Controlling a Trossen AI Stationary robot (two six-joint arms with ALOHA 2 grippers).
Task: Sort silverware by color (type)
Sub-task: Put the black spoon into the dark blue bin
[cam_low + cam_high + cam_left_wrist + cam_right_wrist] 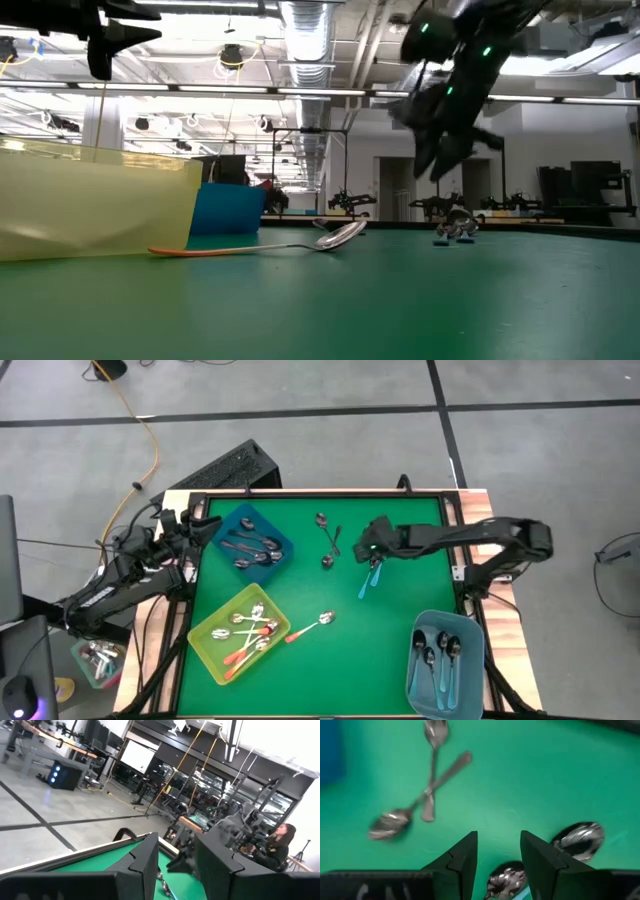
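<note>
- Spoons: two teal-handled [371, 577] on the green counter [400, 640], just beside the crossed grey pair [327, 540].
- Right claw [366, 550] parted, empty, over those teal ones.
- Left claw [176, 865] parted, empty, past the counter's edge.

Big green mat [400, 610] is lying in the middle btw the bins. Two crossed grey spoons [327, 538] and two teal spoons [371, 575] are sitting near the right gripper [366, 550], blocking there.
</note>
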